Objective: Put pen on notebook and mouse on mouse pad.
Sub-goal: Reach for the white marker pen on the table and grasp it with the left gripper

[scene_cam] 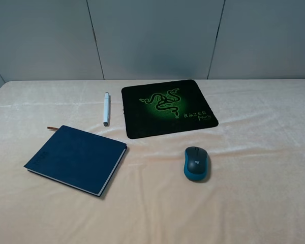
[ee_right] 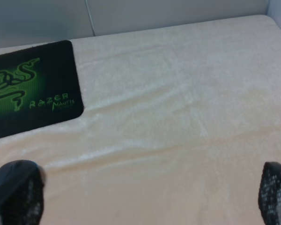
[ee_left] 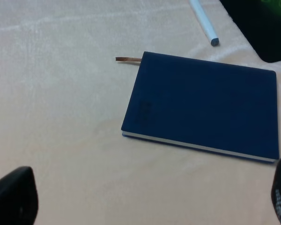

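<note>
While both grippers hang empty above the table, four things lie apart on a pale peach cloth (scene_cam: 264,198). A black mouse pad (scene_cam: 142,127) with a green snake logo and green "RAZER" lettering lies flat near the far edge, at about the middle. A slim white pen (scene_cam: 106,109) lies just beside the pad's edge on the left arm's side, not touching it and roughly parallel to that edge. A dark blue notebook (scene_cam: 76,159) lies closed, nearer the camera than the pad and further to the left arm's side, turned at an angle. A thin brown ribbon (scene_cam: 51,128) sticks out of its far corner. Nothing rests on its cover. A small mouse (scene_cam: 196,163), dark grey on top with blue sides, sits on the cloth just off the pad's near edge, towards the right arm's side.

The left gripper (ee_left: 147,197) has its dark fingers spread wide, holding nothing, near the notebook. The right gripper (ee_right: 145,192) is also spread wide and empty, over bare cloth beside the pad.
</note>
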`<state>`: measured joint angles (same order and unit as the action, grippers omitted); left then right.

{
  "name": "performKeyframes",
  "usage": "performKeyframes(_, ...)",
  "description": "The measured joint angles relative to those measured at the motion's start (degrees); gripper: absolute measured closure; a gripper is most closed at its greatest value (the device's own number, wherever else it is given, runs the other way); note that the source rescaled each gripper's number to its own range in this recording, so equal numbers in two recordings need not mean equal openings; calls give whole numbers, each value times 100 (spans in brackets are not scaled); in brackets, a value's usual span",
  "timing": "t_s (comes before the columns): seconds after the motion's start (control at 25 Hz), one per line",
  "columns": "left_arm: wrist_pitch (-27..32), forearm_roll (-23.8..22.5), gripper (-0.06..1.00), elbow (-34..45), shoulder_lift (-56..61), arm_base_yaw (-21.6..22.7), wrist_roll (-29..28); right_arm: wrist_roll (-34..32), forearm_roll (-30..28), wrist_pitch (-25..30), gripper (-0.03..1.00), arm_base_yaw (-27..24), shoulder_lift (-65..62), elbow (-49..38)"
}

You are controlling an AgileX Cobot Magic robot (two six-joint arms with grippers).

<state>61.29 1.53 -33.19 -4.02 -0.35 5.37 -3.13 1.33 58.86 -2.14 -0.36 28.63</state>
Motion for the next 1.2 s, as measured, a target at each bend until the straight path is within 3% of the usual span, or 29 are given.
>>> performKeyframes(0.32,-26,-153,-6,-1148,-1843,0,0,0,0,0,-3,0,0,0)
performKeyframes(0.56,-416,-259,-6,-2029,-3160,0,-194,0,0,0,-3,0,0,0)
performKeyframes(1.2,-662,-327,-5,-3397,-6913,-144,-596,0,0,0,-3,0,0,0)
